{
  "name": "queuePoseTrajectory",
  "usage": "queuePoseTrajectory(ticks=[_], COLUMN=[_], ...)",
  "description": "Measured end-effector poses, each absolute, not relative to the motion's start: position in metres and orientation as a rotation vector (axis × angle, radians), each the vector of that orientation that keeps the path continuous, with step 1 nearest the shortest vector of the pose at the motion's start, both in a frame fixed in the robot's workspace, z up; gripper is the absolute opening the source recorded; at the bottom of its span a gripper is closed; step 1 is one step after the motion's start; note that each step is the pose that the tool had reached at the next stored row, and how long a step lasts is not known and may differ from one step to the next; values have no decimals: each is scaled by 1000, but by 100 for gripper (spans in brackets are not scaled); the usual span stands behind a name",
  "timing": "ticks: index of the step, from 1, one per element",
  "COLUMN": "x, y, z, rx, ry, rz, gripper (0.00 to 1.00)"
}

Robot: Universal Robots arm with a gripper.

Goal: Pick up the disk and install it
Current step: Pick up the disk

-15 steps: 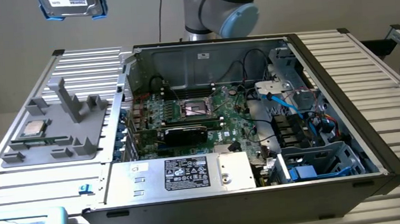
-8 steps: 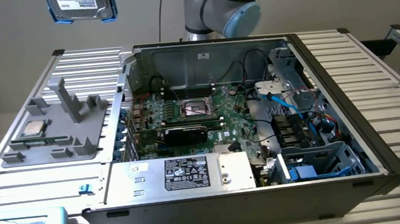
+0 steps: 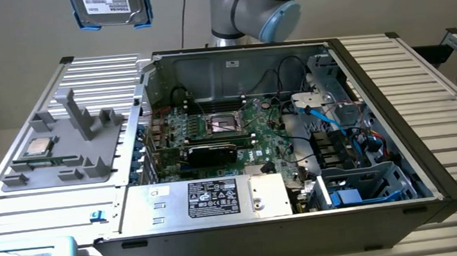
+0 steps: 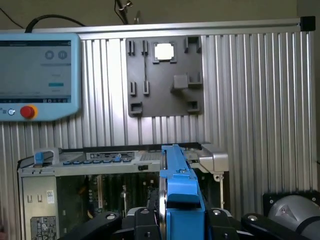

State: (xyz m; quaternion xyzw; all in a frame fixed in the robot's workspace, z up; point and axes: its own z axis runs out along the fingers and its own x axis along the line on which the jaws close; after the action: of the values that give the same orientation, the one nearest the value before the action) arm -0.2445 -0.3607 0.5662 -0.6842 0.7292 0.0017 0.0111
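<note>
The disk (image 3: 111, 8), a silver drive with a white label in a blue bracket, hangs high in the air above the grey fixture plate at the exterior view's left. In the wrist view the disk (image 4: 181, 190) shows edge-on, its blue bracket standing upright between the black fingers (image 4: 145, 220) of my gripper (image 4: 182, 222), which is shut on it. Below and beyond the disk lies the open computer case (image 4: 100, 165).
The open computer case (image 3: 369, 70) holds a motherboard, cables, a silver box with a black label (image 3: 217, 196) and a blue-trimmed bay (image 3: 361, 185). The grey fixture plate (image 3: 70, 169) carries a small square chip (image 3: 37, 147). A teach pendant (image 4: 40, 75) lies near the case.
</note>
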Motion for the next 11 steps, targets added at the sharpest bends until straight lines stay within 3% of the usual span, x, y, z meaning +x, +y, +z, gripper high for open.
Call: queuePoseTrajectory(ticks=[11], x=[-203], y=[-381], z=[566], rx=[-2134], ry=[2274], rz=[7], gripper=[37])
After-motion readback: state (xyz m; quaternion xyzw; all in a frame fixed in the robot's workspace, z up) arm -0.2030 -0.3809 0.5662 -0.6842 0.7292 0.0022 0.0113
